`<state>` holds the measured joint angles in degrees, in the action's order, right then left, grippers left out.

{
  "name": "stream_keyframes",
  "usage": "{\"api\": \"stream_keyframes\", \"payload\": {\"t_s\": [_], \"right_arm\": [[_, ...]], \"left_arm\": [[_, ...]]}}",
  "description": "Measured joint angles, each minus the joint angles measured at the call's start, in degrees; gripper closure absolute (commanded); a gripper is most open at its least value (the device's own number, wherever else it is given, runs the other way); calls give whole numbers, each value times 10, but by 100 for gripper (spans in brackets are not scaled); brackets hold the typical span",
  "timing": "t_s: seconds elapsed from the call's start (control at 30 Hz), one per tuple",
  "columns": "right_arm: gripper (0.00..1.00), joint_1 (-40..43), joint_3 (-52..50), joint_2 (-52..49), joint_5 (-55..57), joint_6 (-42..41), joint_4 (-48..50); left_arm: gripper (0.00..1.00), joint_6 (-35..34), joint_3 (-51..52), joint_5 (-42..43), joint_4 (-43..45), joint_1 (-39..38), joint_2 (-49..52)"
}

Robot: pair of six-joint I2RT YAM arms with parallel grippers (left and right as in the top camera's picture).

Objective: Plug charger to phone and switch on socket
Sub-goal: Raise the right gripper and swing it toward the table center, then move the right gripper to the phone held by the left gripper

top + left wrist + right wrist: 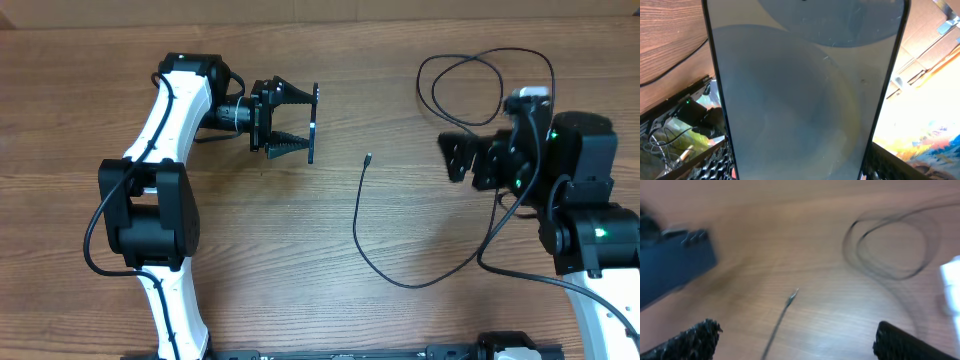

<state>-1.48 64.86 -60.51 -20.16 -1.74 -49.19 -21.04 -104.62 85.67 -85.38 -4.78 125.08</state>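
Note:
My left gripper (305, 122) is shut on the phone (313, 120), holding it edge-on above the table at the upper left. In the left wrist view the phone's grey-blue screen (805, 90) fills the frame, with a ridged finger (715, 162) at each lower edge. The charger's small plug tip (368, 158) lies on the wood in the middle, and its thin black cable (360, 235) curves down and back to the right. My right gripper (450, 158) stands open to the right of the tip. In the right wrist view the tip (792, 296) lies ahead, between the wide-apart fingers (690, 340). The socket (528, 97) is mostly hidden under the right arm.
Loose loops of the black cable (480, 80) lie at the upper right, also blurred in the right wrist view (890, 245). A blurred blue slab (670, 270) shows at the left of that view. The wooden table (300, 260) stretches between the arms.

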Motion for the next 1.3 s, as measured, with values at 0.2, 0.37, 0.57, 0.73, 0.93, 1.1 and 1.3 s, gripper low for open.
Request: {"api": "stream_keyframes", "payload": {"t_s": [0.2, 0.37, 0.57, 0.73, 0.93, 1.1, 1.3], "right_arm": [[13, 0, 0, 0, -100, -22, -86], [18, -8, 0, 0, -56, -83, -118], [18, -58, 3, -11, 15, -118, -193], [18, -104, 91, -70, 66, -134, -244], [32, -209, 168, -90, 87, -160, -207], [25, -320, 172, -109, 209, -240, -160], [25, -432, 173, -156, 322, -283, -59]], "left_arm": [[22, 0, 0, 0, 0, 0, 0], [22, 0, 0, 0, 0, 0, 0], [22, 0, 0, 0, 0, 0, 0], [21, 0, 0, 0, 0, 0, 0], [21, 0, 0, 0, -1, 0, 0], [21, 0, 0, 0, -1, 0, 0], [21, 0, 0, 0, -1, 0, 0]]}}
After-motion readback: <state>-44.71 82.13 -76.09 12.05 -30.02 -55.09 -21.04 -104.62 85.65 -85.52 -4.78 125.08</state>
